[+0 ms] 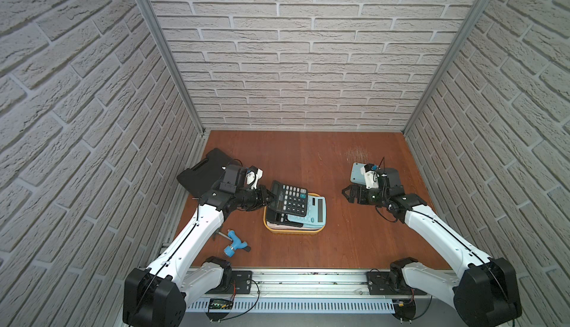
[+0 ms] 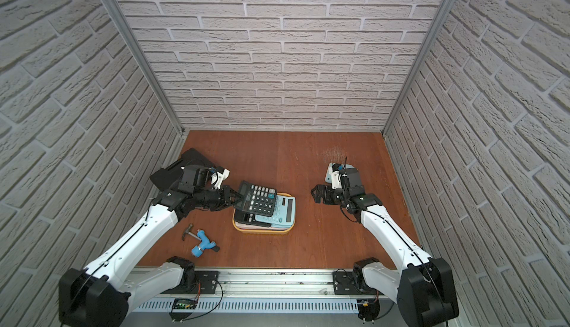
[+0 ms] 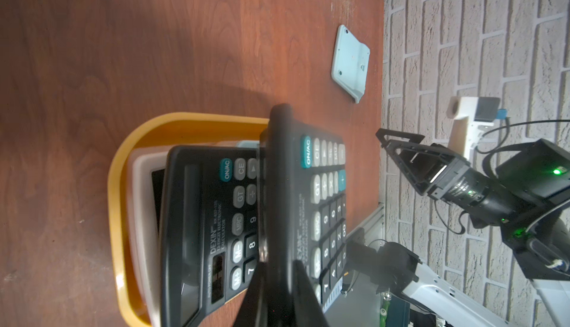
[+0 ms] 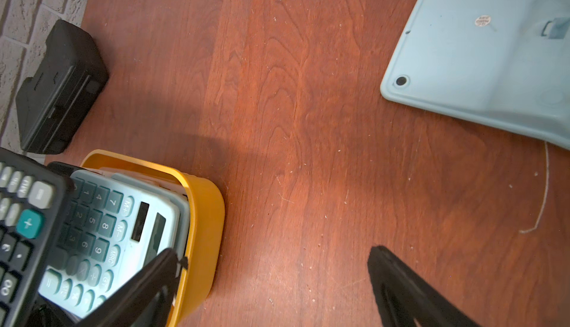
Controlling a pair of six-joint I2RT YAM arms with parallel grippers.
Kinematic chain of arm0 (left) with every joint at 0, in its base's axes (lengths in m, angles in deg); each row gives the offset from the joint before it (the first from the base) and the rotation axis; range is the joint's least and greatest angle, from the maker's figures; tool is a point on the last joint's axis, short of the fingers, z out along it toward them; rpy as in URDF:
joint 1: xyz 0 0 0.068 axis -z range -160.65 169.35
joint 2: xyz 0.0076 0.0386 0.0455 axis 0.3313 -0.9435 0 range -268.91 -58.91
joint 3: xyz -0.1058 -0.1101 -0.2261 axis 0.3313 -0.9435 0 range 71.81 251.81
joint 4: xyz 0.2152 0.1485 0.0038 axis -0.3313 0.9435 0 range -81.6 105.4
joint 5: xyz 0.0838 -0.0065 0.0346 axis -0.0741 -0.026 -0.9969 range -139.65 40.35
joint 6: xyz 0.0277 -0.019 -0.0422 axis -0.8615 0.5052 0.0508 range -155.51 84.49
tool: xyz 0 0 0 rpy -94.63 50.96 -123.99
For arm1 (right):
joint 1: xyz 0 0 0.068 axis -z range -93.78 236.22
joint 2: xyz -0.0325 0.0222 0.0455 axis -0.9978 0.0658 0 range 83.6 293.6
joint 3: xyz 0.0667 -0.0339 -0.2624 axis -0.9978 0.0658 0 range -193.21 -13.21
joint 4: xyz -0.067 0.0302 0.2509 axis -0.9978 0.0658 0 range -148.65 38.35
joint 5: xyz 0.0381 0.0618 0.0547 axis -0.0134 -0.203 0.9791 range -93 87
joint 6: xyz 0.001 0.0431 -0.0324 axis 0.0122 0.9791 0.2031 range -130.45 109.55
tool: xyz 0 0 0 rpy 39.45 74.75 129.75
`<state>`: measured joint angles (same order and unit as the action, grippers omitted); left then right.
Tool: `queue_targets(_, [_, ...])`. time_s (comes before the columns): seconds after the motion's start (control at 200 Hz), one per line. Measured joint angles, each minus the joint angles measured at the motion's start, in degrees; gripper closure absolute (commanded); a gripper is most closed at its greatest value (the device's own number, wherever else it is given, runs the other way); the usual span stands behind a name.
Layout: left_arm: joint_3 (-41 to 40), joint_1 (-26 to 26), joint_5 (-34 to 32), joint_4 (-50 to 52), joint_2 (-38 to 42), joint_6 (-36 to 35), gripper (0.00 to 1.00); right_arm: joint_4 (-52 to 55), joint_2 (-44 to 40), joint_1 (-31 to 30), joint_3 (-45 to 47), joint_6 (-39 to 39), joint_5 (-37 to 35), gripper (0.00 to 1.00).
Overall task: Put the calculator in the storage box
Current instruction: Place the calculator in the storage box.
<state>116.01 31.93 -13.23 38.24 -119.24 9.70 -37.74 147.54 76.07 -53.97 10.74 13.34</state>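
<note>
Nearest the rig, a small blue-handled hammer (image 1: 235, 242) lies on the surface, clear of the work.

Beyond it sits the storage box (image 1: 296, 233). It already carries a stack: a light-blue calculator (image 1: 316, 210) face up, a second black calculator (image 1: 277, 217), and something pale beneath them that I cannot identify.

The black calculator (image 1: 290, 200) in hand is not yet deposited. The left tool (image 1: 270, 198) is clamped narrow on its display-end edge. It hangs tilted over the box's far left corner, partly past the rim. I cannot tell whether it touches the stack.

My judgement is that transport is essentially done, with lowering and release outstanding.

The left arm reaches in from the left, forearm low, tool pointing across toward the box. The right arm is extended from the right, and the right tool (image 1: 347, 195) stands wide and empty. It faces the box, with bare surface between them.

Farther back, a face-down light-blue calculator (image 1: 357, 173) lies outside the box just behind the right wrist, so it may be left to do. A flat black case (image 1: 205, 171) lies at the far left.
</note>
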Motion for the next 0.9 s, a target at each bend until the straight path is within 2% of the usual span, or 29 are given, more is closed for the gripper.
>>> queue_targets(0.435, [-6.08, 0.31, -0.24, -4.63, 2.51, 1.55, 1.0, -0.57, -0.33, 1.77, 0.92, 0.11, 3.06, 0.01])
queue_targets(0.585, [-6.1, 0.31, -1.16, -4.5, 3.1, 1.22, 0.85, -0.59, -0.55, 2.32, 0.96, 0.35, 3.63, 0.01])
queue_targets(0.78, [-6.1, 0.35, -2.08, -3.91, 3.89, 0.7, 0.58, -0.59, -1.18, 2.97, 0.96, 0.52, 4.44, 0.01])
queue_targets(0.9, [-6.08, 0.35, -2.45, -3.04, 4.7, 0.02, 0.49, -0.59, -1.49, 3.52, 0.96, 0.7, 4.63, 0.01])
